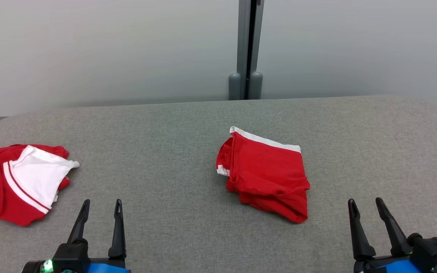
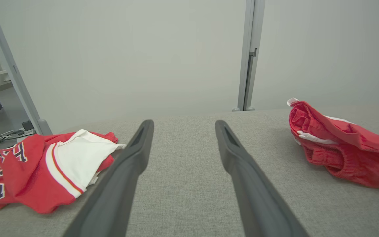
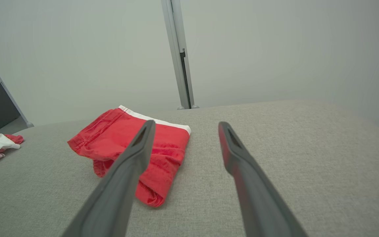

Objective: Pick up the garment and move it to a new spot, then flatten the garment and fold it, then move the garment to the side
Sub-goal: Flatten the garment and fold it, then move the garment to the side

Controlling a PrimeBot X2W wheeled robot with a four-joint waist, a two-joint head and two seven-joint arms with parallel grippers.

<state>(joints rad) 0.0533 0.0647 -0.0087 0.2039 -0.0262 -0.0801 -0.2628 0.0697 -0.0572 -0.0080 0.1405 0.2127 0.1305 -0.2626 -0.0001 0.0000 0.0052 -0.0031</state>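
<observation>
- My left hand (image 1: 102, 204) sits at the near left of the grey desk (image 1: 173, 125), fingers spread wide, holding nothing.
- My right hand (image 1: 365, 203) sits at the near right, equally wide and empty.
- The red garment (image 1: 266, 174) lies roughly folded at the desk's middle, white band along its far edge, farther off than both hands.
- Bare desk surface lies between each hand and it.
- A red-and-white jersey (image 1: 17, 184) lies crumpled at the left edge, beside my left hand.
- A grey post (image 1: 247, 49) splits the pale wall beyond.
</observation>
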